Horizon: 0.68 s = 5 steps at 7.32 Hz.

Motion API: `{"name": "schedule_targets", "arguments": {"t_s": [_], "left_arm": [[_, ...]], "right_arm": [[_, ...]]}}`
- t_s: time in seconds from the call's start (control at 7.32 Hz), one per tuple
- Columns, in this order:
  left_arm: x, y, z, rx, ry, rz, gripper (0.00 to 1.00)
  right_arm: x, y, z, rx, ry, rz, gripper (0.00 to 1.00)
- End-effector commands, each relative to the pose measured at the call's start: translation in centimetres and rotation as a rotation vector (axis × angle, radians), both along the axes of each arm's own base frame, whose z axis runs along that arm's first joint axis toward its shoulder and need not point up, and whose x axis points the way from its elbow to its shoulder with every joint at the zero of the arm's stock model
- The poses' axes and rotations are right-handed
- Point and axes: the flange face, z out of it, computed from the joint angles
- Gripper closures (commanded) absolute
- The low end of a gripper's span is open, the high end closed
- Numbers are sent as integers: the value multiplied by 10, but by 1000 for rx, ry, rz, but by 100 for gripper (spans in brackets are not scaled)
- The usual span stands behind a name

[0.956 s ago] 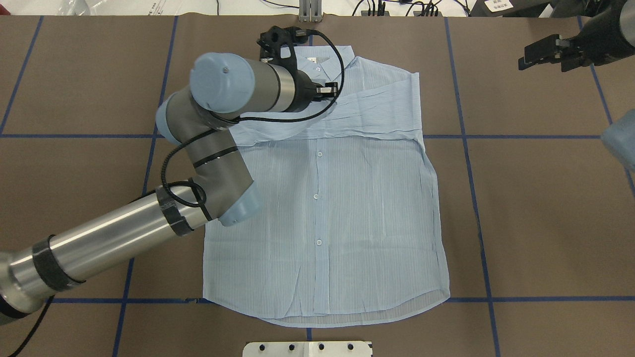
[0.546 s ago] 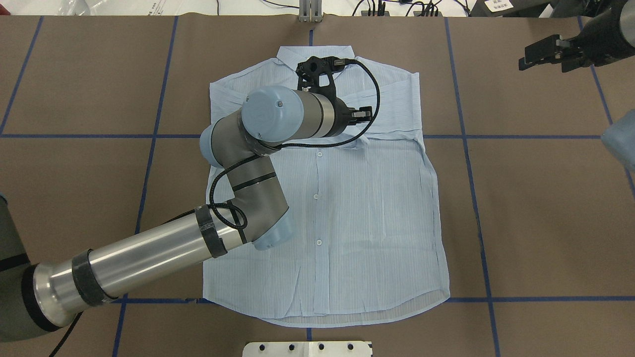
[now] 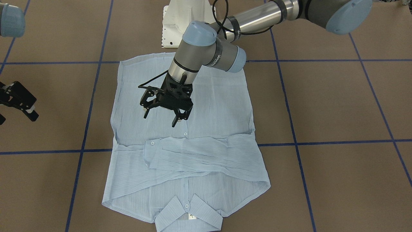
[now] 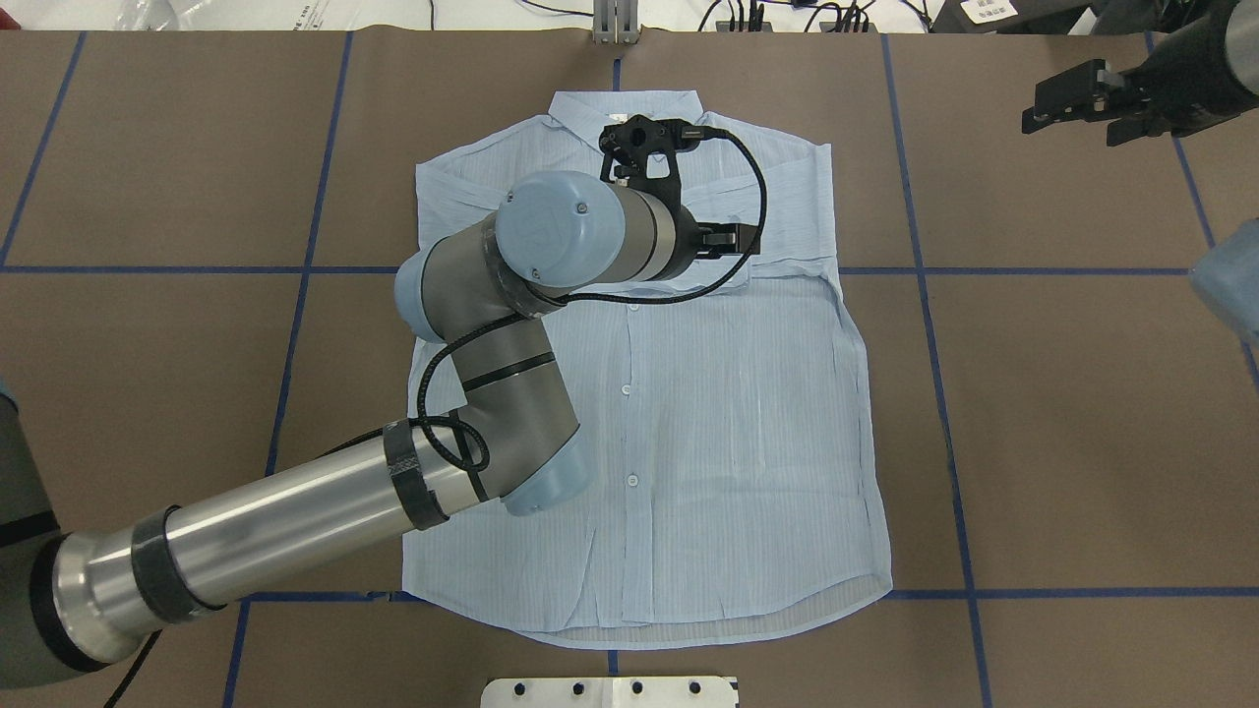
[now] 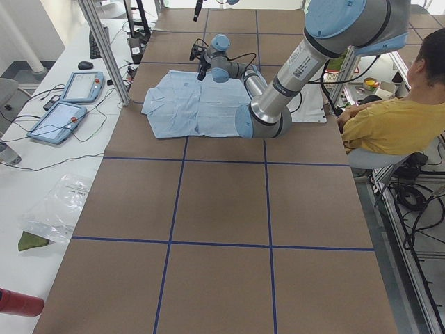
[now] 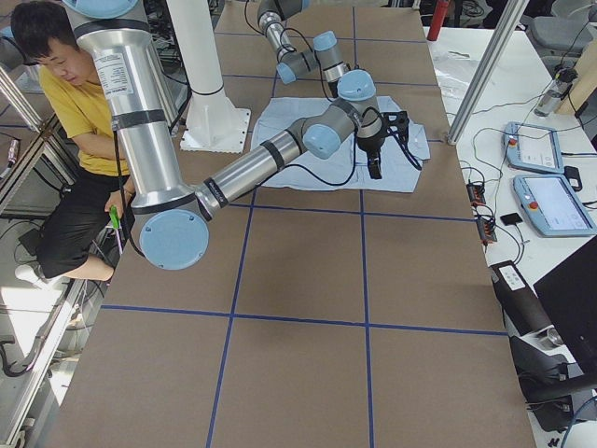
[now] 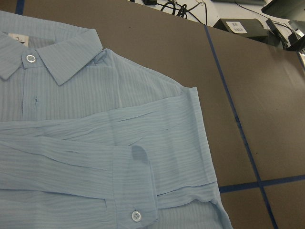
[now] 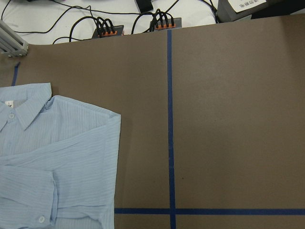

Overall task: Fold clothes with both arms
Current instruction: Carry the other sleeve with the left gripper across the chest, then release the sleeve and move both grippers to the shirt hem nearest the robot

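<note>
Left claw (image 3: 160, 120) hangs open, empty, over the shirt (image 3: 219, 106) lying flat beneath, sleeves folded across.

From overhead, the left arm (image 4: 551, 236) lies over the shirt (image 4: 728, 413), covering its upper buttons, part of the folded sleeves and the front on that side. The left gripper (image 3: 160, 118) is tucked under the wrist there, with one fingertip (image 4: 726, 239) poking out over the sleeves. Well off to the shirt's side, the right gripper (image 3: 16, 116) is sliced by the front view's edge, and the neck label (image 7: 17, 39) inside the shirt's collar carries print too small to read.
</note>
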Motion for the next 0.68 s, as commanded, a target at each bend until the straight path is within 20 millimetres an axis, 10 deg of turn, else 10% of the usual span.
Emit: {"name": "schedule_targets", "arguments": {"t_s": [0.0,0.27,0.55], "left_arm": [[-54,38,32,40,-84,81,0],[-110,77,76,59,-85,94,0],[-110,139,134,34,-145,132,0]], "right_arm": [[-37,34,-14,-51,-28,41,0],[-83,113,-27,-94,-49,59,0],[-135,202,-25,-145,-39,80,0]]}}
